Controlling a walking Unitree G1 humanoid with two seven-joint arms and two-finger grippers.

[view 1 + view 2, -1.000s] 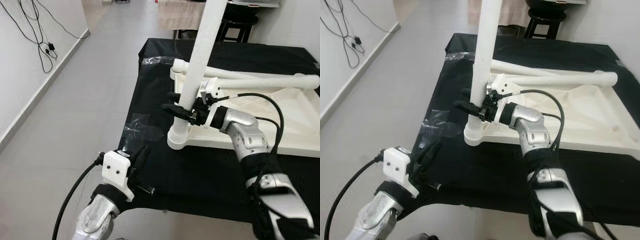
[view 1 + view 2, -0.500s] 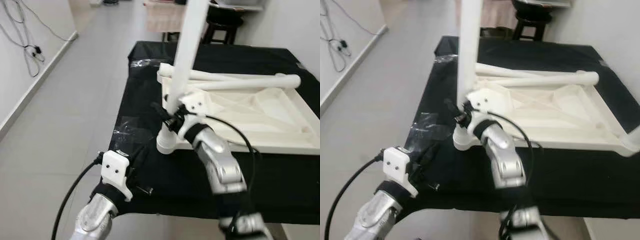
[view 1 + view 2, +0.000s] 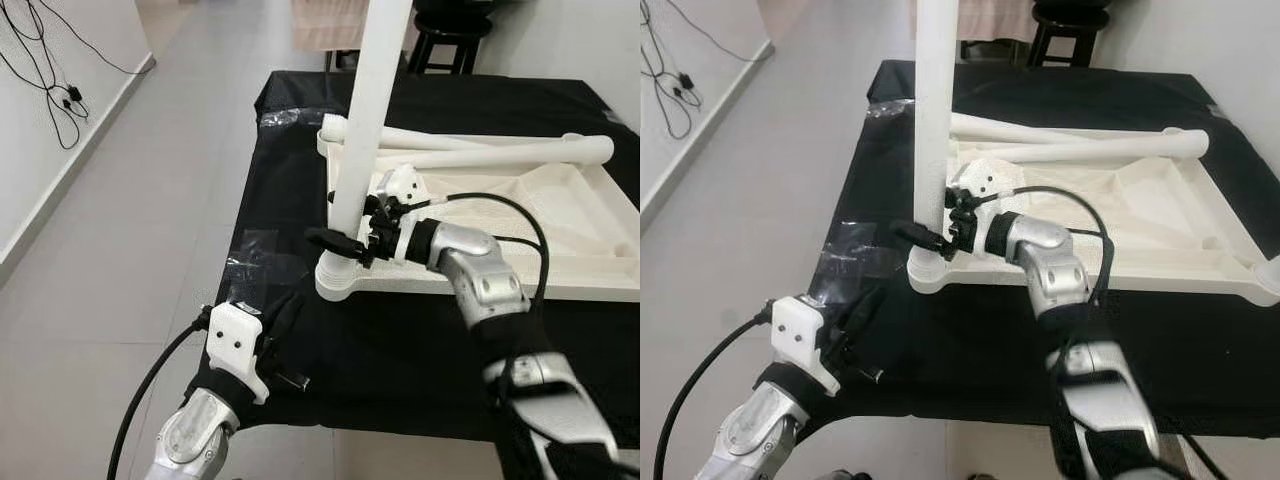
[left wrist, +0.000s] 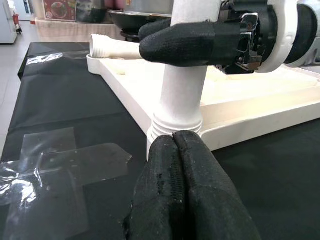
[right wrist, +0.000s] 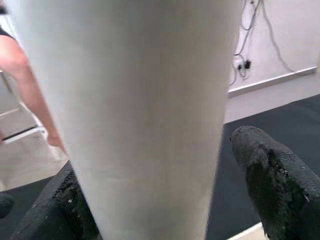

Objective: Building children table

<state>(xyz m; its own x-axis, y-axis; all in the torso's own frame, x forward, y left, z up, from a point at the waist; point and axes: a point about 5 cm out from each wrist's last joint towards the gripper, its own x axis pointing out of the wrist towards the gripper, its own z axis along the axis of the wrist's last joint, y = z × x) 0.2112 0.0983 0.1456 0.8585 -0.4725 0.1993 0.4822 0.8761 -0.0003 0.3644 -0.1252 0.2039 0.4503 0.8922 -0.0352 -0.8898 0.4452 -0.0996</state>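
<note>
1. The white table leg is held upright in the near-left corner socket of the upturned white tabletop, with the right gripper open around it low down.
2. The left gripper is kept closed at the near-left edge of the black cloth.

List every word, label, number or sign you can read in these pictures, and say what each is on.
No text can be read.
Red poster at the room's far end: print too blurred to read.
Table top, upright leg, loose legs, black cloth, tape: no markings.
Right pincer and left pincer: no labels.
</note>
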